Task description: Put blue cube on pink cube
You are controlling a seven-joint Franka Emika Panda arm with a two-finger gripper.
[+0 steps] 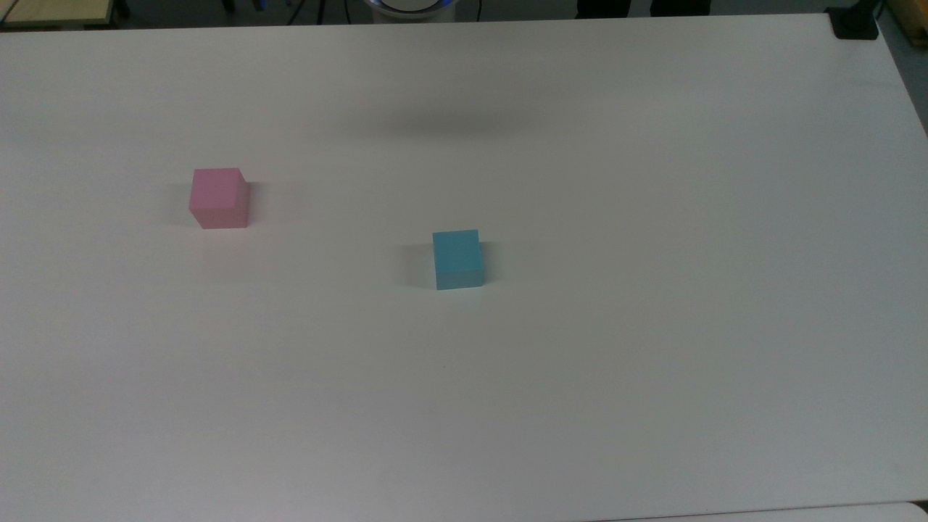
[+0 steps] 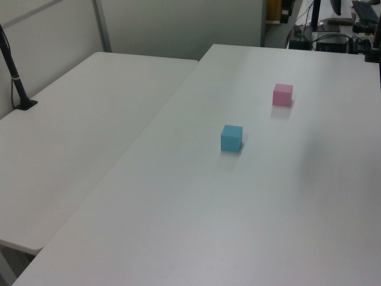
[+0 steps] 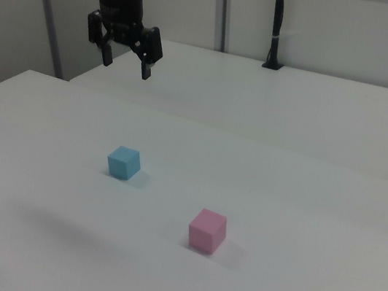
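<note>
The blue cube (image 1: 457, 259) rests on the white table (image 1: 652, 326) near the middle of the top view, also seen as the blue cube (image 2: 231, 137) and the blue cube (image 3: 124, 162). The pink cube (image 1: 219, 198) sits apart from it toward the top view's left, appearing too as the pink cube (image 2: 283, 95) and the pink cube (image 3: 207, 230). In the right view my gripper (image 3: 127, 63) hangs high above the table, up and left of the blue cube, open with nothing between its fingers.
A second white table (image 2: 71, 137) adjoins at the left view's left, with a black post (image 2: 15, 74) clamped on it. A black clamp (image 1: 855, 23) sits at the table's far right corner in the top view. Desks with equipment (image 2: 333, 30) stand beyond.
</note>
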